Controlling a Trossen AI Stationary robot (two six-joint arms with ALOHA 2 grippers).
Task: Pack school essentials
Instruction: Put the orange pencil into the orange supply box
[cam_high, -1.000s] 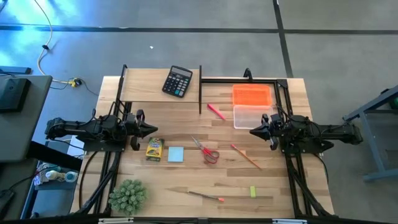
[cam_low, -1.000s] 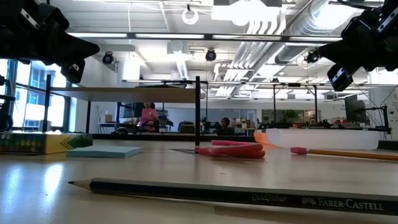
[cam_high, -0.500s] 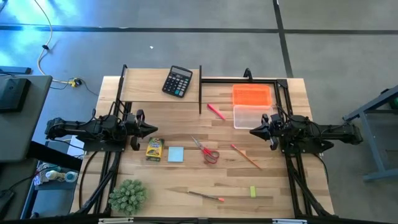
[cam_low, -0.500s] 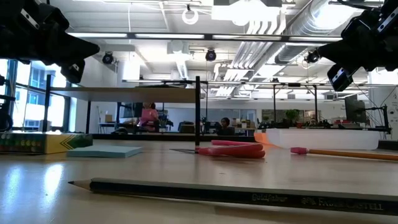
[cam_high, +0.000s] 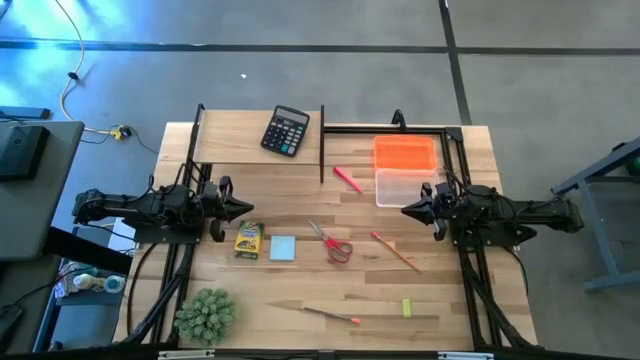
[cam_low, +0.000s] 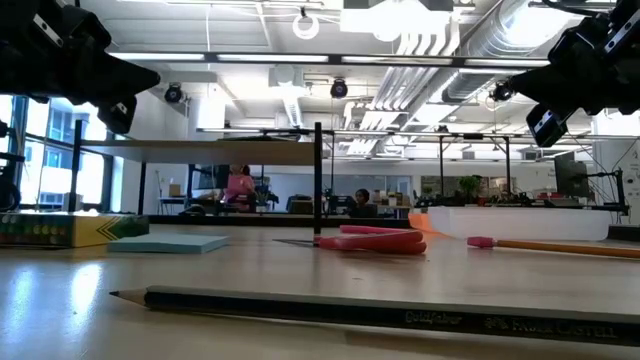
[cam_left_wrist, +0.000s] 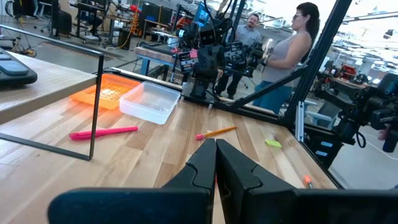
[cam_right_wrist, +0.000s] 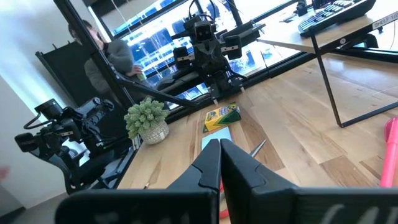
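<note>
On the pale wooden table (cam_high: 300, 290), a clear rectangular plastic box (cam_high: 402, 186) sits empty beside its orange lid (cam_high: 405, 153). Left gripper (cam_high: 248, 208) and right gripper (cam_high: 408, 211) hover above the table, fingers pressed together.

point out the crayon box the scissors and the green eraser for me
yellow crayon box (cam_high: 247, 240), high view, middle of its top face.
red-handled scissors (cam_high: 339, 249), high view, on the red handles.
small lime-green eraser (cam_high: 407, 308), high view, its centre.
</note>
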